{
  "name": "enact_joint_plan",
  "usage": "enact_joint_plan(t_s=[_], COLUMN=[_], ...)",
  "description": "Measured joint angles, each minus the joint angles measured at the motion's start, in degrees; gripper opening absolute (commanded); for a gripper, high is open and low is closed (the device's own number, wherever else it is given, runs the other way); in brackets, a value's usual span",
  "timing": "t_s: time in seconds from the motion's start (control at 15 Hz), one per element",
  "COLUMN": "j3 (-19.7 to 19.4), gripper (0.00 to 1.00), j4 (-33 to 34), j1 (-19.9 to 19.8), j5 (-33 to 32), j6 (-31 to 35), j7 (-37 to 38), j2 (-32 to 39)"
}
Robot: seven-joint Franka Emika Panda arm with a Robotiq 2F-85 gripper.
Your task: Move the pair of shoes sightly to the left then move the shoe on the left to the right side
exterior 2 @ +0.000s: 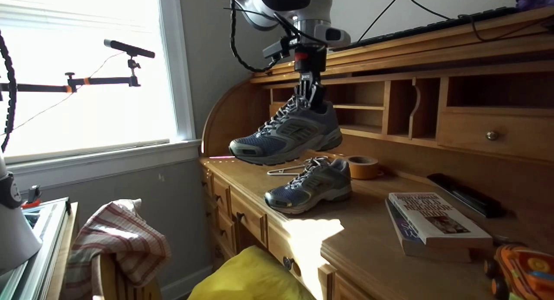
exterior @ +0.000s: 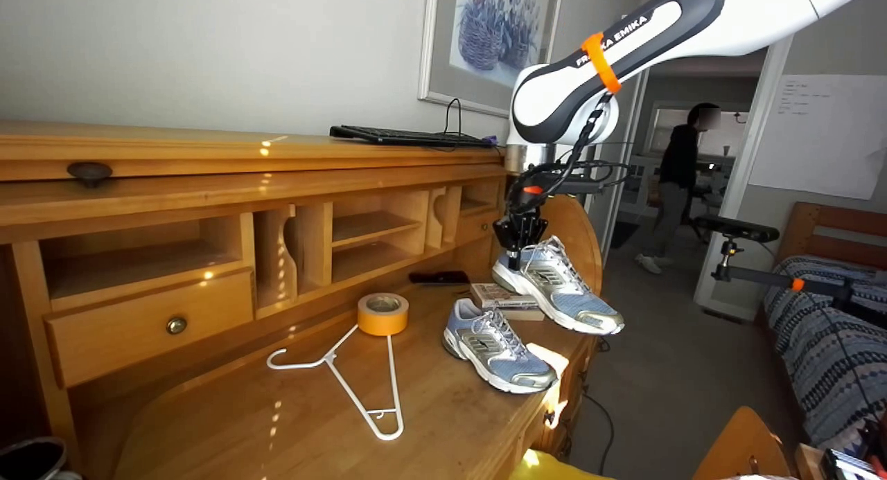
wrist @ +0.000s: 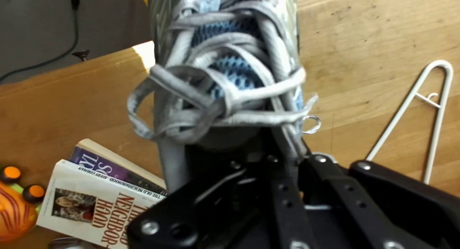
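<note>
Up in the air over the desk point(exterior 2: 368, 215), toe tipped a little down, hangs a grey-and-blue sneaker point(exterior 2: 288, 133); the gripper point(exterior 2: 312, 101) has it pinched at the ankle opening. The matching sneaker point(exterior 2: 311, 189) stands upright on the wood, lower down, toe toward the front edge, and there's clutter on either side of it. One way lie the white hanger point(wrist: 436, 135) and the tape roll point(exterior: 382, 321), which covers a corner of the hanger. The other way, two stacked paperbacks point(exterior 2: 437, 222) take up room, with a long black object point(exterior 2: 465, 195) just behind them and an orange toy point(exterior 2: 526, 267) near. Small shelves point(exterior: 374, 227) close off the back, and yellow fabric point(exterior 2: 251, 276) bunches up at the front.
</note>
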Motion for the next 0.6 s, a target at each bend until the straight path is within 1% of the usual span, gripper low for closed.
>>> enact_joint_plan(t_s=[0.27, 0.6], j3=[-0.62, -0.63], gripper=[0.03, 0.03], j4=[-0.49, -0.42], j1=[-2.76, -4.89], j5=[0.00, 0.25], j6=[3.99, 8.77], j7=[-5.13, -8.59], j2=[0.58, 3.00])
